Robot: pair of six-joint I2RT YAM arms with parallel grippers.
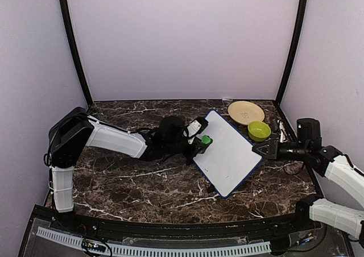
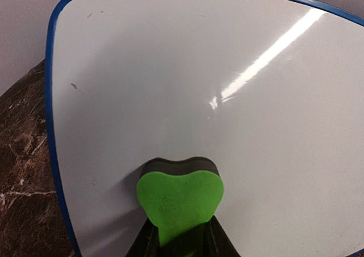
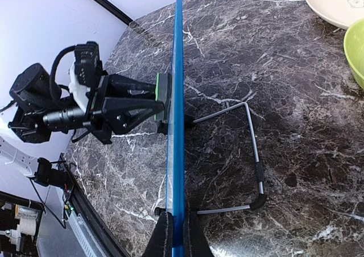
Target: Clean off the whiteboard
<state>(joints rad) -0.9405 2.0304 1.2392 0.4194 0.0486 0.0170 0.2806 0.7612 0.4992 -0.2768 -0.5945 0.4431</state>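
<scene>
the blue-framed white rectangular whiteboard (image 1: 227,153) stands tilted at 3 o'clock on the dark marble desk (image 1: 142,177), its edge pinched by the right end effector (image 1: 260,150); should the left end effector (image 1: 200,145), clamping the green eraser (image 2: 180,197) against its face, press too hard, it could slip free toward the lime-green bowl (image 1: 259,131) at 1 o'clock.

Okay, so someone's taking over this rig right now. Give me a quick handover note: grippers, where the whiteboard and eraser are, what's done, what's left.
Left gripper: shut on the green eraser, which is pressed flat against the face of the whiteboard.
Right gripper: shut on the whiteboard's blue frame edge, steadying it.
The whiteboard is propped on its wire stand on the marble table.
Done: most of the face looks clean.
Left: a few faint dark specks near one corner in the left wrist view. They likely need one more wipe.
</scene>
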